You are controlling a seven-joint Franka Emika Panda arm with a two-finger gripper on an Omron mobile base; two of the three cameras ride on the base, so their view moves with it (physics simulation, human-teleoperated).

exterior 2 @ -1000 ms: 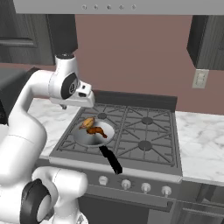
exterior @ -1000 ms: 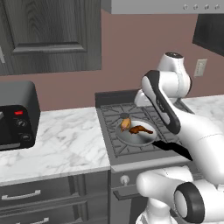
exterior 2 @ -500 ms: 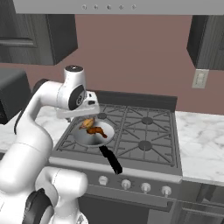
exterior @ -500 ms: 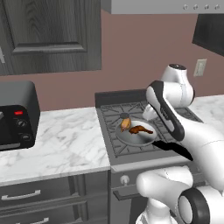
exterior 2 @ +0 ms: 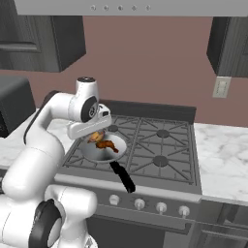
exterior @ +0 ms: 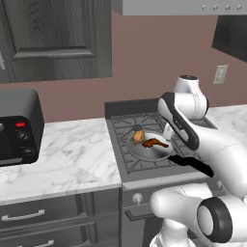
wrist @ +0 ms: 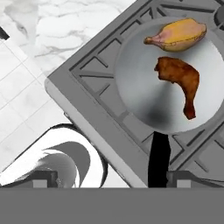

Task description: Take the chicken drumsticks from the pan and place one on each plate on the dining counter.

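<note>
Your pincer (exterior 2: 99,130) is hanging over the stove (exterior: 140,159) above the pan (wrist: 144,87), with its jaws standing wide and gripping nothing. In the hand view the two dark finger tips (wrist: 43,178) are sitting far apart at the bottom edge, and nothing is lying between them.

You are looking at both chicken drumsticks inside the pan. The golden-tan drumstick (wrist: 177,34) is lying toward the pan's far rim, and the reddish-brown drumstick (wrist: 180,81) is lying just beside it, its thin bone end pointing toward the black handle (wrist: 159,159). The two are close together, and they are not touching. The pan is resting on the front-left burner grate, with its handle reaching out toward the stove's front edge.

To the left of the stove you are seeing a white marble surface (exterior: 72,154) carrying a black toaster oven (exterior: 17,128). Nothing is standing between your pincer and the drumsticks. In the right base view the hand itself is covering part of the pan.
</note>
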